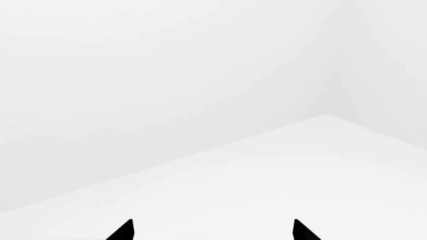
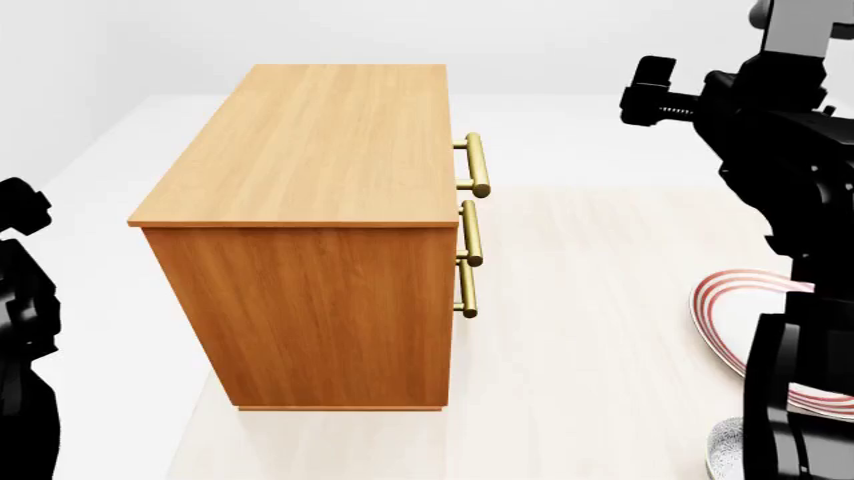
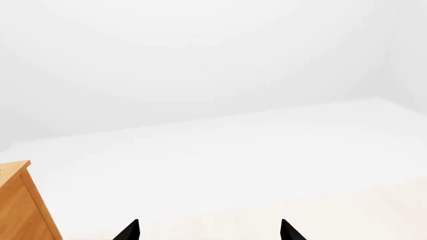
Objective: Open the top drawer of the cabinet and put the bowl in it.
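The orange-brown cabinet (image 2: 314,240) stands at centre left of the head view, its drawer fronts facing right and seen edge-on. The top drawer is shut; its brass handle (image 2: 475,165) sticks out above the two lower handles. The grey-blue speckled bowl (image 2: 725,450) sits at the bottom right, mostly hidden behind my right arm (image 2: 794,170). My left gripper (image 1: 213,231) is open and empty, facing bare white floor and wall. My right gripper (image 3: 209,231) is open and empty; a corner of the cabinet (image 3: 17,205) shows in its view. Both are apart from the cabinet.
A flat white red-ringed plate (image 2: 734,300) lies right of the cabinet, partly behind my right arm. My left arm (image 2: 20,310) is at the left edge. Pale wooden floor (image 2: 587,300) stretches in front of the drawers.
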Controlling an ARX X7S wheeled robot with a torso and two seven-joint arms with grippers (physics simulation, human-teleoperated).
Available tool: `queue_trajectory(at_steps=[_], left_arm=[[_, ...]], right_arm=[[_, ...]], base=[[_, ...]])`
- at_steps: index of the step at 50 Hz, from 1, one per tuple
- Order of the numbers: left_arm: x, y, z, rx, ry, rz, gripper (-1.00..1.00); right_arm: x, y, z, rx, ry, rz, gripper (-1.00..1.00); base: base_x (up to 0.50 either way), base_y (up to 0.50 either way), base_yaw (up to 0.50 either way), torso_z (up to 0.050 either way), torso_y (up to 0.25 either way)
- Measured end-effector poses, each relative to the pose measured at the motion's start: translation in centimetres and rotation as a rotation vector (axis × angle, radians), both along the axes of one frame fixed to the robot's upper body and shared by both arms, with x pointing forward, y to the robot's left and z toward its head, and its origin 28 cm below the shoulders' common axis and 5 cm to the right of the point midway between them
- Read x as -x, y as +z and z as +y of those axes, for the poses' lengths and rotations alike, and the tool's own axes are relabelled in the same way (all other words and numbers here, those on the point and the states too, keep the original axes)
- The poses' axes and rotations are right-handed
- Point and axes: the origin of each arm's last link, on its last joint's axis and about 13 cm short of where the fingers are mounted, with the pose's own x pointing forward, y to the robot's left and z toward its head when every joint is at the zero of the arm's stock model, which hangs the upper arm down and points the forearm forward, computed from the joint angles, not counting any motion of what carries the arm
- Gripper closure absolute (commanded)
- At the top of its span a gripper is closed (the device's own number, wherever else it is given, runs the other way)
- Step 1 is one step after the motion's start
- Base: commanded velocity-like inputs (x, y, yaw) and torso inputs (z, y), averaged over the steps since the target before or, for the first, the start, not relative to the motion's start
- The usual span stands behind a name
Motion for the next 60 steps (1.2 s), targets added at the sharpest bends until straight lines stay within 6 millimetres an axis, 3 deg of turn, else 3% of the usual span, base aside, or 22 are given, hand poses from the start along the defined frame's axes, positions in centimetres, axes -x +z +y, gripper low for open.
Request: queue_trajectory(at_steps=[8, 22, 32, 60], left_arm=[[0.1, 0.0, 0.1, 0.003, 0.002, 0.000, -1.00], [0.2, -0.2, 0.3, 0.010, 0.001, 0.001, -1.00], [0.4, -0.4, 0.5, 0.013, 0.006, 0.002, -1.00], [0.7, -0.7, 0.8, 0.013, 0.017, 0.011, -1.00]], right_arm=[[-0.3, 0.0, 0.5, -0.106, 0.025, 0.002, -1.00], [-1.8, -2.3, 3.1, -0.608, 0.183, 0.015, -1.00], [-2.5, -4.2, 5.0, -0.853, 0.240, 0.022, -1.00], [-2.6, -8.9, 8.8, -1.076, 0.321, 0.092, -1.00]], base=[[0.00, 0.00, 0.00, 0.000, 0.000], [0.00, 0.00, 0.00, 0.000, 0.000], [0.00, 0.00, 0.00, 0.000, 0.000], [0.00, 0.00, 0.00, 0.000, 0.000]])
